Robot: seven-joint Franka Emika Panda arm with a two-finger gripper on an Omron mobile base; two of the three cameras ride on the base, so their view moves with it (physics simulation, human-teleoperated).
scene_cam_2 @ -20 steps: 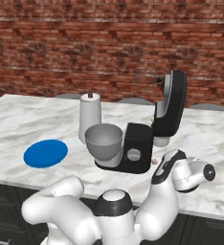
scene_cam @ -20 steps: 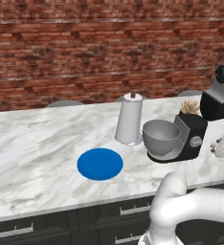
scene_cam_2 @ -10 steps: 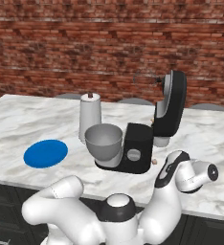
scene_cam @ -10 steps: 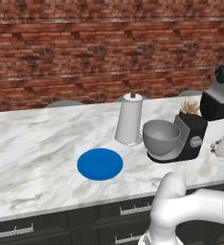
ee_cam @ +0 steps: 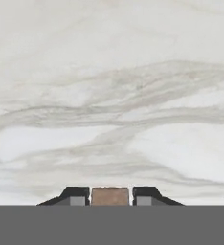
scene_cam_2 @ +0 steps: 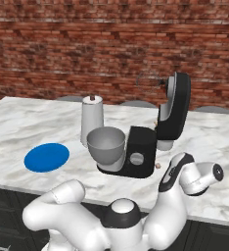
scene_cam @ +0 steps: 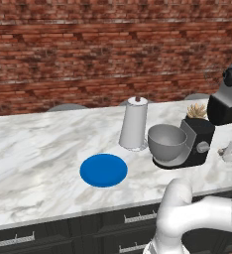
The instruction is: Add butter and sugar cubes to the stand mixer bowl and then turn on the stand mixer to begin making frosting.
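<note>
My gripper [ee_cam: 110,198] is low over the marble counter, with its jaws shut on a small tan-brown sugar cube [ee_cam: 110,194] between the fingertips. In the right base view my hand [scene_cam_2: 174,171] reaches down just right of the stand mixer [scene_cam_2: 138,156]. A small brown cube [scene_cam_2: 158,165] shows beside it at the mixer's foot; I cannot tell whether it is the held one. The black mixer's head [scene_cam_2: 174,109] is tilted up. The grey stand mixer bowl [scene_cam_2: 105,145] [scene_cam: 166,141] sits on its base with nothing visible inside. The butter is out of view.
A blue round plate [scene_cam: 103,169] [scene_cam_2: 46,157] lies left of the mixer. A tall white roll [scene_cam: 134,124] [scene_cam_2: 92,119] stands behind the bowl. A tan tuft [scene_cam: 196,110] shows behind the mixer. A brick wall backs the counter, with dark drawers [scene_cam: 63,233] below its front edge.
The jaws went from wide open to shut around the sugar cube. The hand barely shifted beside the mixer, and nothing else moved.
</note>
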